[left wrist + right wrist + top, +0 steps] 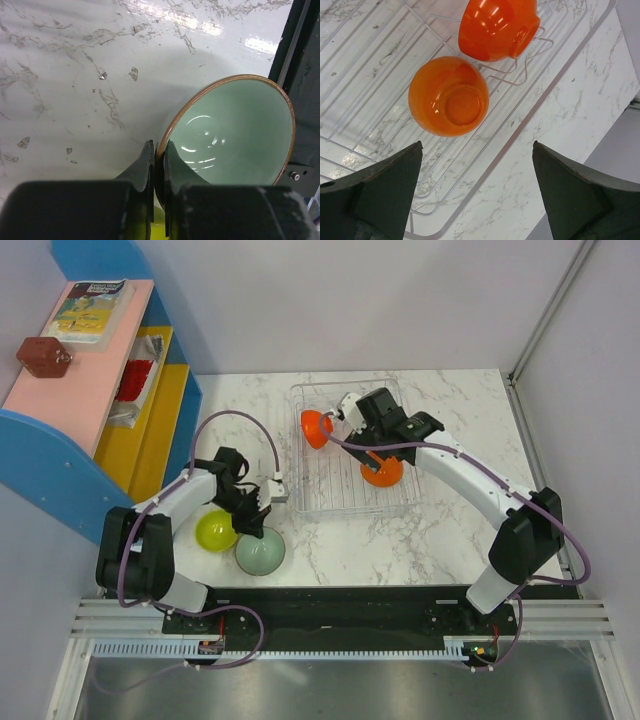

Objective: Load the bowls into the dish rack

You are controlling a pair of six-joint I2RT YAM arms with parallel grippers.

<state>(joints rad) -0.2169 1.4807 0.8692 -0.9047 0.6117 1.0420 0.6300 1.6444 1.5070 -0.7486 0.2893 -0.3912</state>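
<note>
My left gripper [262, 506] is shut on the rim of the pale grey-green bowl [260, 554], one finger inside and one outside [157, 146]. The bowl [235, 135] is tilted at the table's near edge. The lime-yellow bowl [216, 530] sits beside it, and a sliver of it shows under my left fingers [159, 226]. The clear dish rack [330, 502] holds three red-orange bowls: one at its left side [316, 428] [497, 27] and two along its right side. My right gripper [346, 412] [476, 146] is wide open and empty above the rack. No bowl showing white inside is in view.
The blue-pink-yellow shelf unit [70, 390] stands at the far left with a book and a dark red object on top. A black rail [340, 610] runs along the near table edge. Bare marble lies right of the rack [470, 430].
</note>
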